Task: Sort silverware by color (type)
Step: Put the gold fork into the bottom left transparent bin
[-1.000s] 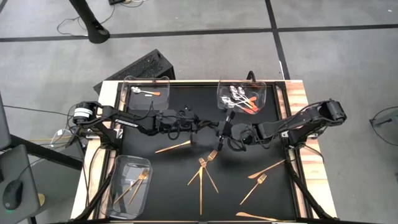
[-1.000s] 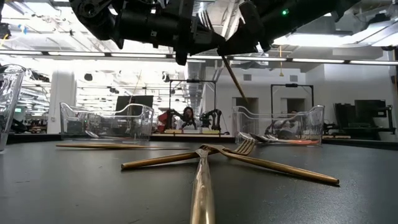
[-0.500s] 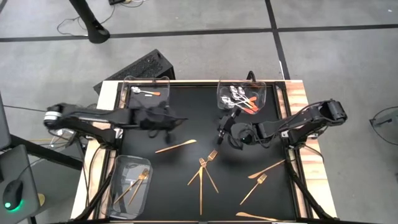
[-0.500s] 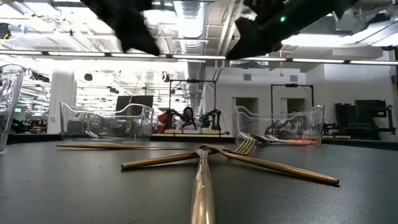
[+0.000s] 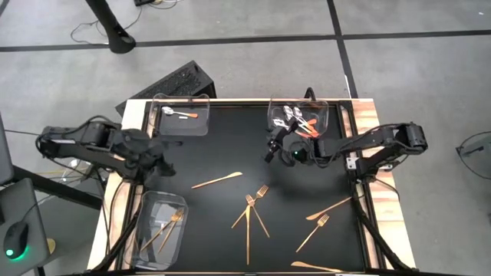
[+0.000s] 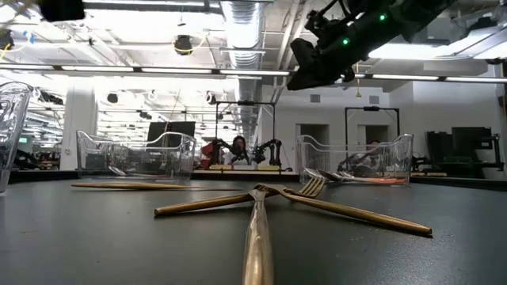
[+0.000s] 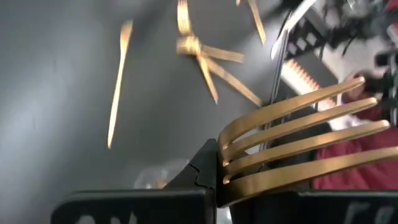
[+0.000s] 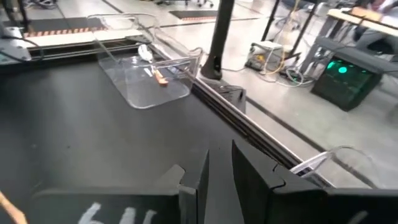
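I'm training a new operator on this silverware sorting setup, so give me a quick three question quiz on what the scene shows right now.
1. True or false: the left gripper holds a spoon.
2. How many spoons lie in the far-left tray? A one, B three, C none.
3. What colour are the loose utensils on the mat?

Key: 1 false, it holds a fork. 2 A. 3 gold.
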Controlling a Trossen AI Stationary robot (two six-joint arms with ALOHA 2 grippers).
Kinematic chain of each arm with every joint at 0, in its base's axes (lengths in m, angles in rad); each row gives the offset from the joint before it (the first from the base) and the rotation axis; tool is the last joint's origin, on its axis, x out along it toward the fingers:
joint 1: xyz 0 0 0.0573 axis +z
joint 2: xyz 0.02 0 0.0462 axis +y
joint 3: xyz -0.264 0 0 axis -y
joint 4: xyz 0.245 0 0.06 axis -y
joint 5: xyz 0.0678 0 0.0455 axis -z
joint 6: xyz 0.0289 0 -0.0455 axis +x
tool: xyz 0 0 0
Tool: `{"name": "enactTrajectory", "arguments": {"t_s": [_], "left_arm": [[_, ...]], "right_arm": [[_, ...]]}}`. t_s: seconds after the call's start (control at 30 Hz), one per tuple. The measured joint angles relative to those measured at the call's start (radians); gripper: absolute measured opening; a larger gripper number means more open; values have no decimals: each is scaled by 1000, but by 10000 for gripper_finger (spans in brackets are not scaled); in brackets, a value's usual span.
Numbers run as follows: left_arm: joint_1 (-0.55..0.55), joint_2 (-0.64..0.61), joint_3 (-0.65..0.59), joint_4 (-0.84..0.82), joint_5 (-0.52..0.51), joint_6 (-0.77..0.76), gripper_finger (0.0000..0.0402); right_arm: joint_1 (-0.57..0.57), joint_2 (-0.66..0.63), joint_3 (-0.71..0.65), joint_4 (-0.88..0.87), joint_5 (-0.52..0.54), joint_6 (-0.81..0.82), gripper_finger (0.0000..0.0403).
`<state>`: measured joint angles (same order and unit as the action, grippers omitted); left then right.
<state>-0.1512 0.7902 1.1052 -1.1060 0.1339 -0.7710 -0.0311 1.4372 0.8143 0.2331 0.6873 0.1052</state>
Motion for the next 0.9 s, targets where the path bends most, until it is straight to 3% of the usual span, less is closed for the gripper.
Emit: {"name": "enactTrajectory", "arguments": {"t_s": [0.17, 0.33, 0.43, 0.6, 0.9], "left_arm": [[-150, 1, -173, -2, 50, -144, 0], [-254, 25, -428, 249, 203, -384, 1], [-302, 29, -521, 366, 230, -476, 8], [-332, 25, -561, 418, 211, -527, 35], [-340, 27, -513, 367, 246, -517, 110]], "right_arm": [[12, 0, 0, -71, -10, 7, 93], [19, 0, 0, -142, -12, 52, 93], [14, 0, 0, -160, -11, 53, 93], [16, 0, 0, -184, -11, 53, 93], [15, -15, 0, -236, -11, 60, 93]]}}
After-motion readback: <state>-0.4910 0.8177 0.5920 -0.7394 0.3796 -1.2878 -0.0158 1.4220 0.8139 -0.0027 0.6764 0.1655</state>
